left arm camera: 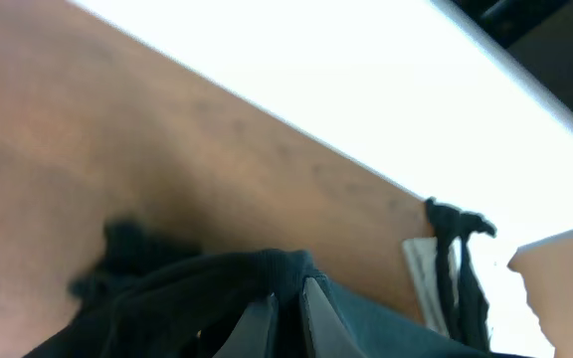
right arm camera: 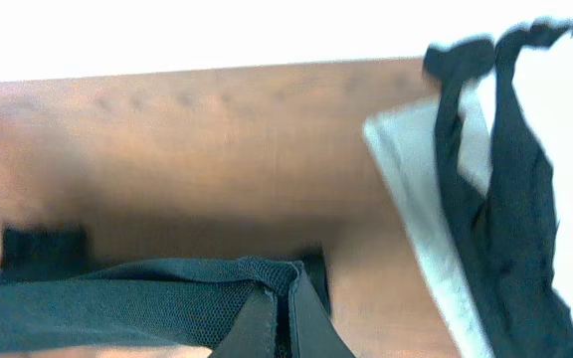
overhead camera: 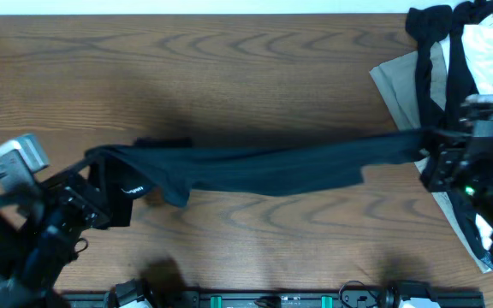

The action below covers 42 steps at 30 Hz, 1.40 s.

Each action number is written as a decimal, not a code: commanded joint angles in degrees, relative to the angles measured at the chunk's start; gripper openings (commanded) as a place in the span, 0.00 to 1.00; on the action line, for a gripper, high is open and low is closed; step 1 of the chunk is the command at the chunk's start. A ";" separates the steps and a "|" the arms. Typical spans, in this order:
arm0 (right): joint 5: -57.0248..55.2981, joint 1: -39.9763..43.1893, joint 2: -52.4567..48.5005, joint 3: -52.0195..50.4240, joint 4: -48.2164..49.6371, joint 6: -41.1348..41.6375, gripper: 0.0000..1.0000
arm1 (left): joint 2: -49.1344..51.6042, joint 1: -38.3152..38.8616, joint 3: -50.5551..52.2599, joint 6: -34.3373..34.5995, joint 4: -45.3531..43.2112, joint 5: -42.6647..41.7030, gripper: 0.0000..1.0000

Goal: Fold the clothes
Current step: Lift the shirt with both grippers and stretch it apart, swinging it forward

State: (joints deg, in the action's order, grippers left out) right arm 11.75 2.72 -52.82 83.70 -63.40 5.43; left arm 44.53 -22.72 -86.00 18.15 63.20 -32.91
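Tautly, the black T-shirt (overhead camera: 298, 168) spans left claw (overhead camera: 108, 190) to right claw (overhead camera: 435, 147), both gripping it.

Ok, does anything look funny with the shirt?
Yes: the black shirt is stretched into a long, bunched strip between the left end effector and the right end effector, not spread flat for folding.

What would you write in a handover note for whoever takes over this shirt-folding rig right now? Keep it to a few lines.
Left gripper: shut on one end of the black T-shirt.
Right gripper: shut on its other end.
Shirt: bunched into a band, stretched between them over the table.
Done: shirt gripped; no fold made.
Left: spread it flat, then fold.
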 commanded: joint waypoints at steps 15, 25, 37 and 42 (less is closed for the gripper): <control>-5.75 0.48 -5.27 11.23 -1.11 -0.33 0.02 | 8.33 -0.20 -12.22 -0.33 0.66 -3.15 0.06; -3.15 0.24 -30.21 11.23 1.44 -1.44 0.01 | 30.64 1.31 -12.22 -0.76 -2.86 -3.17 0.06; -2.97 0.48 -41.31 30.75 17.29 1.84 0.01 | 48.35 7.06 -30.34 4.59 -30.27 -19.61 0.06; -3.41 0.61 -41.31 41.51 9.64 1.22 0.01 | 46.53 7.06 -39.32 0.76 -22.14 -20.52 0.06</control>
State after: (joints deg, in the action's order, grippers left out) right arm 9.23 2.76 -95.77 121.19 -50.74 6.50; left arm 95.48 -15.53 -120.33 21.23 38.13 -50.02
